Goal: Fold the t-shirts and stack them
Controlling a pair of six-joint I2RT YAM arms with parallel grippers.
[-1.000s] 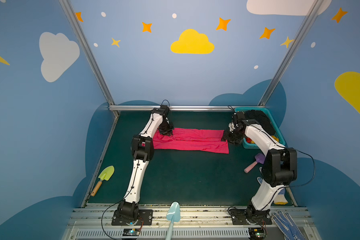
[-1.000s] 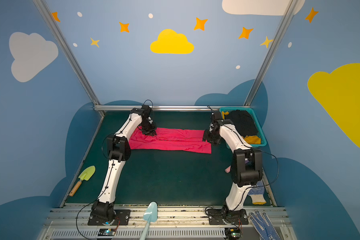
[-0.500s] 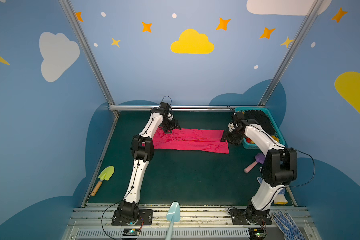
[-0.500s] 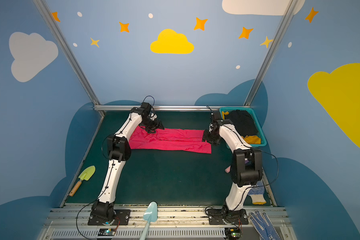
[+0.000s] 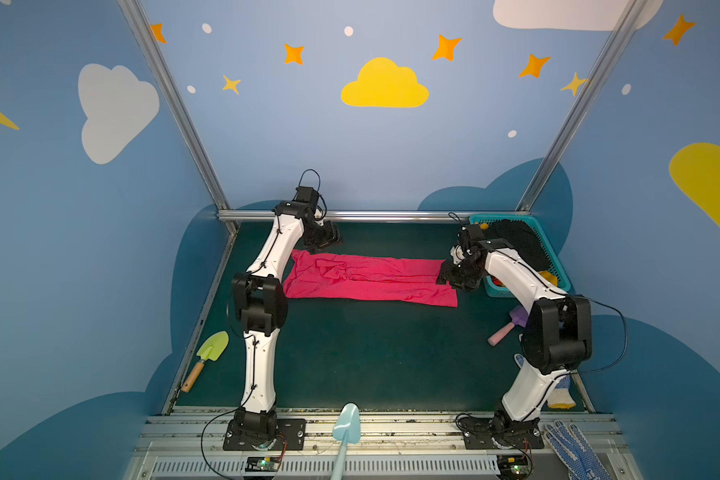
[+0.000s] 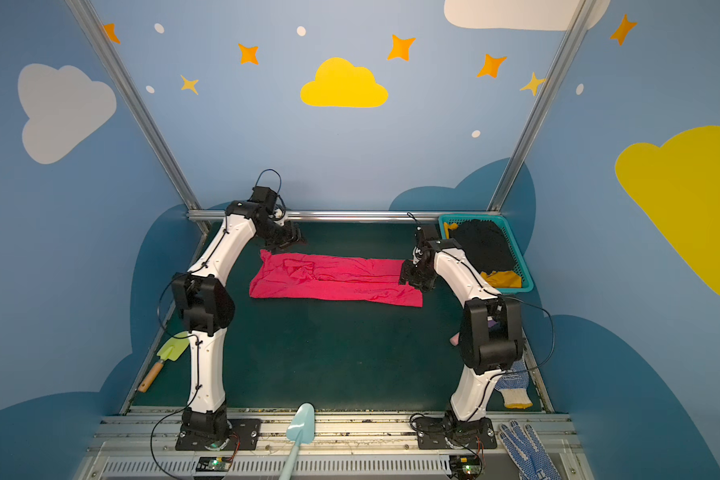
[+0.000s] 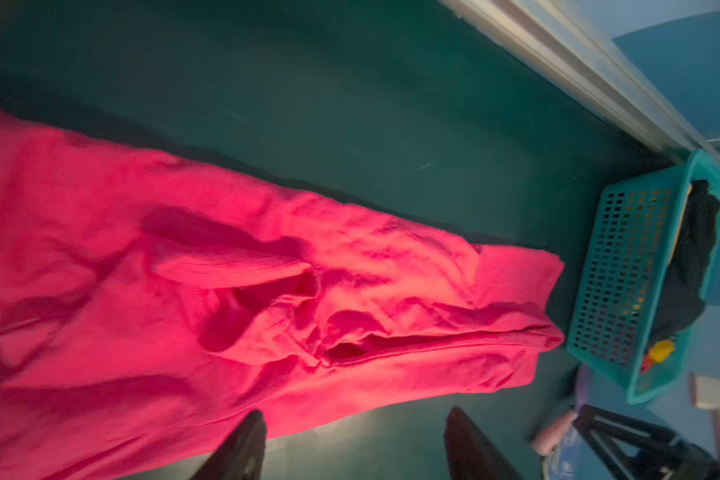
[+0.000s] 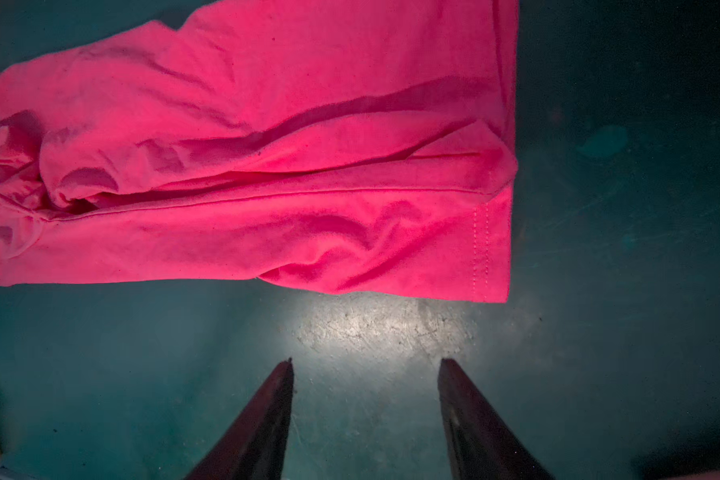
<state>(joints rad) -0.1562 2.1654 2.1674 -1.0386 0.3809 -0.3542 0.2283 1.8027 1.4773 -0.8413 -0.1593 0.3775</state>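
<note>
Mid-fold: the pink t-shirt lies in a long strip near the back edge of the bench, between left gripper and right gripper, both released and empty. Next, likely: grip its ends for the crosswise fold.

Both top views look down from high at the front onto the whole table (framing nearly equal). Each wrist camera sits close above the shirt; both share its hem end.
</note>
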